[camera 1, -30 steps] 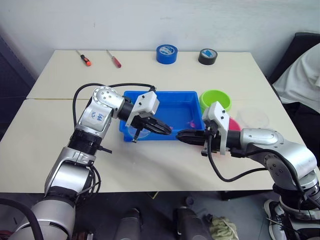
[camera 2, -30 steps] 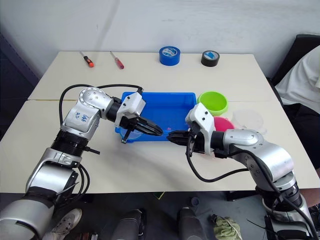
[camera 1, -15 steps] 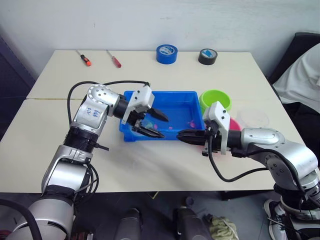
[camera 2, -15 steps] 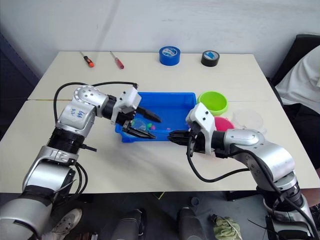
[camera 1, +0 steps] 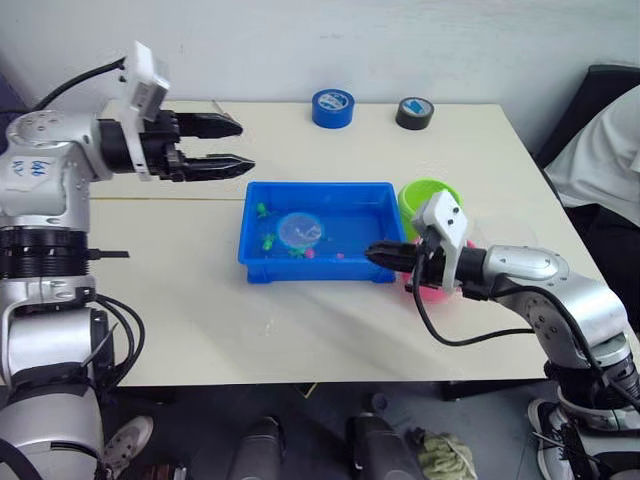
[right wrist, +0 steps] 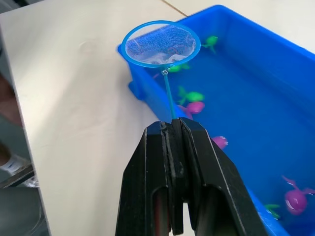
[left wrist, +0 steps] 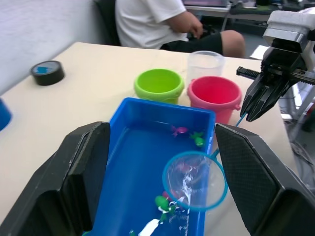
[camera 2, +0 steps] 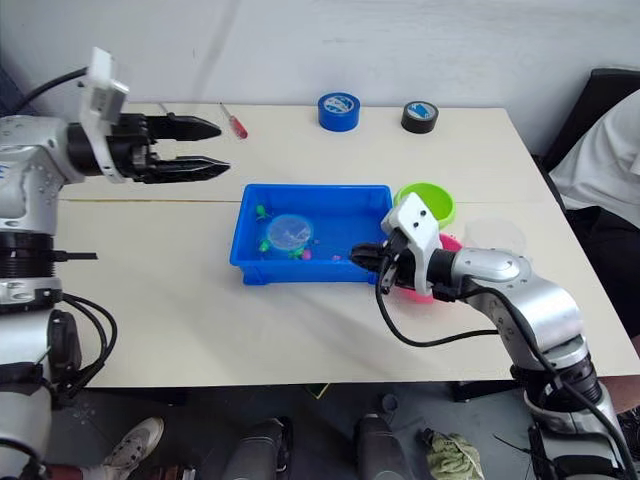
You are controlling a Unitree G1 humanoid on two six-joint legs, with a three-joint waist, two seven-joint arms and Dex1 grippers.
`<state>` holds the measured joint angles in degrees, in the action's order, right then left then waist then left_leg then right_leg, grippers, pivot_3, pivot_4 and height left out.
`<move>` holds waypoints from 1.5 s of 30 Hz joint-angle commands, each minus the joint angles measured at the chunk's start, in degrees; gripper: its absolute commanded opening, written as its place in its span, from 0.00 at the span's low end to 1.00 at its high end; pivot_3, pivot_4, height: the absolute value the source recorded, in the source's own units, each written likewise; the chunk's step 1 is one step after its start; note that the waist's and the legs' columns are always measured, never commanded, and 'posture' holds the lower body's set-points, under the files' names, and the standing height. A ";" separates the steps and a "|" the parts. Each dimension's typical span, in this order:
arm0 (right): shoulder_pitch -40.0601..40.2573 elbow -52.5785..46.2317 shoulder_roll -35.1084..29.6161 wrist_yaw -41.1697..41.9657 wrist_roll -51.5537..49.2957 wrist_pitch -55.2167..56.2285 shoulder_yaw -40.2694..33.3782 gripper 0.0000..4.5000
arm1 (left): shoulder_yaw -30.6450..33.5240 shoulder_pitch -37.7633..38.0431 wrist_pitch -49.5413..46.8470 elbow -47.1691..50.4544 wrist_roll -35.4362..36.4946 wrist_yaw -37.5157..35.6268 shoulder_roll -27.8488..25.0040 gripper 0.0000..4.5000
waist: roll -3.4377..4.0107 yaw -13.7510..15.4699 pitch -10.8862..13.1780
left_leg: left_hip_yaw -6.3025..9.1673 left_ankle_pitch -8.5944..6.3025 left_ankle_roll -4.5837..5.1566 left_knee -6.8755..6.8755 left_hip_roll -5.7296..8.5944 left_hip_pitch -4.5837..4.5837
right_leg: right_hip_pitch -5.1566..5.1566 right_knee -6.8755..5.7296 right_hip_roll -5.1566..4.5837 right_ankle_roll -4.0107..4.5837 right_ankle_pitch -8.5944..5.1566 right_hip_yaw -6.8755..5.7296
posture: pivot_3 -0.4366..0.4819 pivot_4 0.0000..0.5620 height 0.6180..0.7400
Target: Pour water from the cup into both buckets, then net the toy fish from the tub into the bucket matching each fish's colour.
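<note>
Two end effectors: the left end effector (camera 1: 228,145) hangs above the desk (camera 1: 300,320) beyond the tub's far left corner, fingers spread apart and holding nothing; the right end effector (camera 1: 382,255) sits at the tub's near right corner, fingers pressed together on the net's thin handle.
Net: the net (right wrist: 161,43) reaches from that grip across the tub (camera 1: 360,195), its light blue hoop over the left part of the water.
Fish: green and pink toy fish (right wrist: 193,96) lie in the water under and beside the hoop, more toward the right end.
Buckets: the green bucket (left wrist: 159,84) and pink bucket (left wrist: 214,93) stand side by side just beside the tub's right end; the right arm covers much of the pink one in the head views.
Cup: the clear cup (left wrist: 205,63) stands right behind the pink bucket.
Far edge: a blue tape roll (camera 1: 333,107), a black tape roll (camera 1: 415,113) and a red-handled screwdriver (camera 2: 232,121).
Person: someone in a white shirt (left wrist: 147,19) sits past the desk's right end.
</note>
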<state>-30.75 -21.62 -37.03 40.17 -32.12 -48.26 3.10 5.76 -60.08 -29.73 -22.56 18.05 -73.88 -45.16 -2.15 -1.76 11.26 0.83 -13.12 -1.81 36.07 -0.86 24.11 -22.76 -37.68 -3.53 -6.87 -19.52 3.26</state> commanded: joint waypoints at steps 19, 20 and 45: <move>-4.52 -7.27 16.80 -28.07 -9.70 -38.39 -24.35 0.00 | -0.98 12.41 -3.45 12.52 6.26 -3.89 -4.67 0.82 | 0.04 -0.01 0.02 | 0.02 0.01 -0.02 -0.10 -0.17 0.01 | -0.05 -0.06 -0.06 0.04 -0.02 0.01 | 0.48 0.27 0.95; -4.93 -8.02 17.85 -29.09 -9.30 -41.20 -25.92 0.00 | -1.11 12.37 -3.41 12.50 6.47 -4.03 -4.51 0.82 | 0.04 -0.01 0.02 | 0.02 0.01 -0.02 -0.11 -0.16 0.01 | -0.06 -0.06 -0.06 0.04 -0.02 0.01 | 0.48 0.27 0.95; -3.89 0.53 37.55 -85.90 -49.75 -40.94 -39.99 0.00 | -6.89 10.08 6.83 4.19 -0.04 -4.88 -1.38 0.82 | 0.06 -0.34 0.03 | -0.02 0.06 -0.01 -0.39 -0.17 0.03 | -0.25 -0.06 -0.15 0.06 -0.02 0.05 | 0.48 0.27 0.95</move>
<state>-34.53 -21.17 1.26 -40.17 -73.01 -91.39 -37.74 -1.59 -48.97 -23.54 -18.81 17.89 -78.83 -46.38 -2.09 -2.10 11.29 0.81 -13.05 -1.82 35.65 -1.04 24.15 -23.02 -37.74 -3.72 -6.81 -19.54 3.32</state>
